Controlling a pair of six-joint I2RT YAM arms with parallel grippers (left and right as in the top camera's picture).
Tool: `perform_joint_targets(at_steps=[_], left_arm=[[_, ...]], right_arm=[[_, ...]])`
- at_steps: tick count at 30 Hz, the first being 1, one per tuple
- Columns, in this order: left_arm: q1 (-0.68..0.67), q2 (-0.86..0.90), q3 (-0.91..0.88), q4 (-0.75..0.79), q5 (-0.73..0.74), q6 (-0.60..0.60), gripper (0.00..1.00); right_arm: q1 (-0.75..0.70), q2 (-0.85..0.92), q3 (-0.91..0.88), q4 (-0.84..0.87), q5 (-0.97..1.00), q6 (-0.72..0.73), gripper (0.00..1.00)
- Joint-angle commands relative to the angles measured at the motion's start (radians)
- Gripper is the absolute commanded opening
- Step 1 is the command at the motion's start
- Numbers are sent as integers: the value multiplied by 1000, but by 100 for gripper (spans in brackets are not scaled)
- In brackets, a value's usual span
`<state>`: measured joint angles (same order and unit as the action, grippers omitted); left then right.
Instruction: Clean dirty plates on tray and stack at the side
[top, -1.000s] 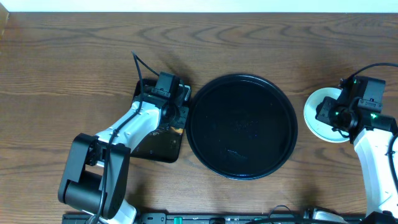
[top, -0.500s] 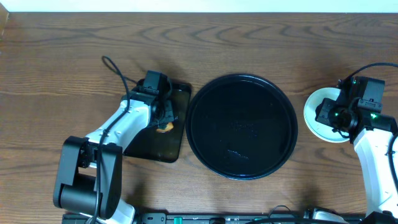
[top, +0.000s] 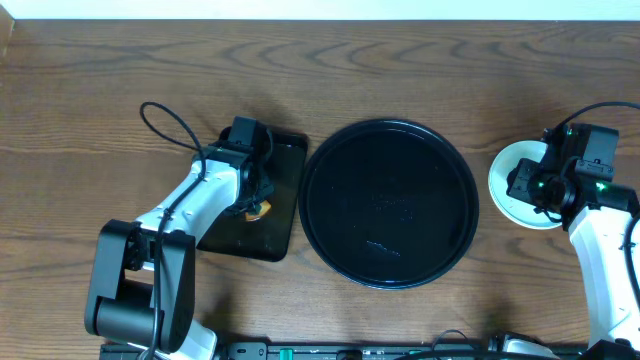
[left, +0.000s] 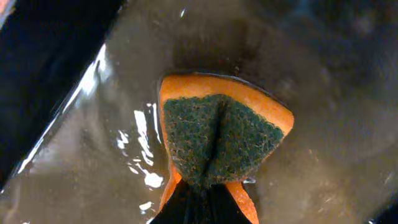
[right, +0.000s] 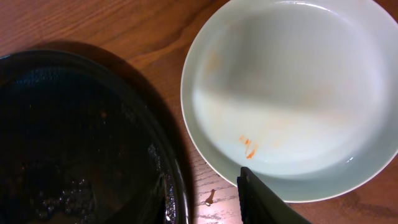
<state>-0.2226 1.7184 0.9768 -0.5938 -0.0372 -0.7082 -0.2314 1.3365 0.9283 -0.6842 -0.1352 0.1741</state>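
Black fingers of the left gripper (left: 198, 208) are clamped on an orange sponge with a dark green scrubby face (left: 217, 140), pinching it into a fold at the bottom edge of the left wrist view; the sponge hangs over a wet, glossy small black rectangular tray (top: 275, 235), left of centre in the overhead view; can't tell if it's actually touching the surface. Just right of that, dead centre, sits the large round glossy black tray (top: 390, 203), wet smears and specks on its floor; over at the far right the right gripper (top: 525, 185) hangs above a pale mint-blue round plate (top: 502, 195) on the brown wooden table (top: 100, 100), the plate near the round tray's rim but apart from it. In the right wrist view the plate fills the upper right, with a couple of small orange streaks (right: 247, 144) low on its inside; one dark finger (right: 255, 199) pokes in at the bottom edge by the plate's rim; honestly can't tell if that gripper is spread or closed.
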Motion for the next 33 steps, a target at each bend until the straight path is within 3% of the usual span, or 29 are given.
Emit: perform_joint_targets(at_steps=[1, 4, 6, 12, 14, 18, 33], left_arm=[[5, -18, 14, -37, -27, -179, 7], [5, -18, 14, -23, -27, -220, 7], [5, -18, 14, 27, -24, -169, 7], [5, -18, 15, 258, 52, 294, 7], [9, -18, 15, 276, 22, 363, 7], [32, -16, 15, 291, -55, 364, 7], [161, -6, 14, 248, -54, 356, 8]], right_arm=[[24, -16, 5, -2, -5, -15, 36], [24, -16, 5, -6, -5, -15, 36], [24, -16, 5, -5, -5, -15, 36], [24, -16, 5, -6, -5, -15, 36], [24, -16, 5, -8, -5, -15, 36], [24, -16, 5, -10, -5, -15, 36], [24, -16, 5, -16, -5, -15, 36]])
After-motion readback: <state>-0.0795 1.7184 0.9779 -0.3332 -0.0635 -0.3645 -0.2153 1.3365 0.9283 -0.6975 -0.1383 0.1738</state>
